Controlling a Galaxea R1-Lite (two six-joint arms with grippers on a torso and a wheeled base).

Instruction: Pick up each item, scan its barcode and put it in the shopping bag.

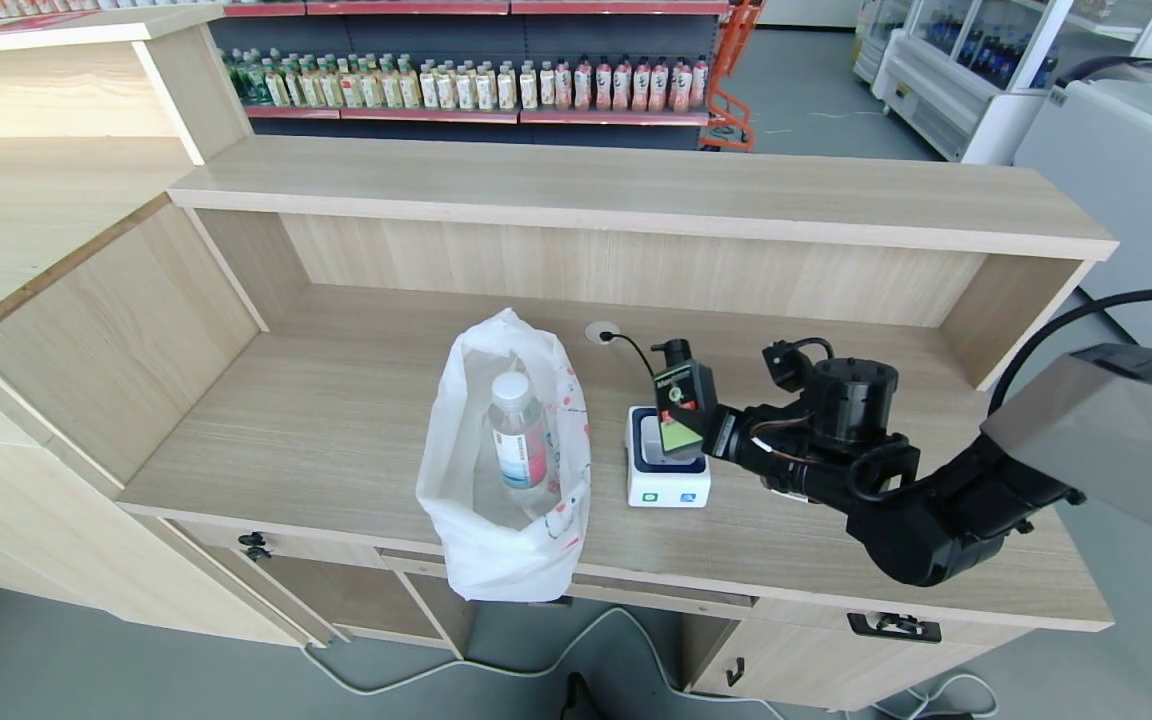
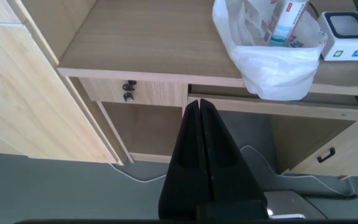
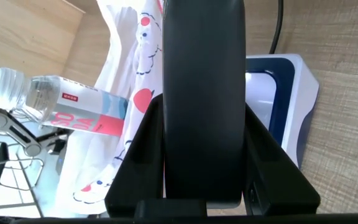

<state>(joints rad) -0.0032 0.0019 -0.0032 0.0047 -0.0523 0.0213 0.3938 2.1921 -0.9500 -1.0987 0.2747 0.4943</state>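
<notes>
Over the scanner (image 1: pixel 669 478), on the right of the counter (image 1: pixel 336 420), the right gripper (image 1: pixel 704 425) squeezes a small dark pump bottle. Its barcode is hidden, so it may face the wrong way and not get read. The floppy shopping bag (image 1: pixel 476 520), just left, holds a bottle (image 1: pixel 519 440). The pump bottle could catch the bag's rim. The left gripper (image 2: pixel 199 124) is closed on nothing, raised in front of the counter.

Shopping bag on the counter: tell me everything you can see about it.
The shopping bag is thin, white, partly see-through plastic with red and blue print down one side. It stands upright and open-mouthed at the front edge of the wooden counter, its base bulging slightly over that edge. A clear bottle with a white cap and pink label stands inside it. The white scanner sits close on its right; contact is unclear. Nothing grips it.
</notes>
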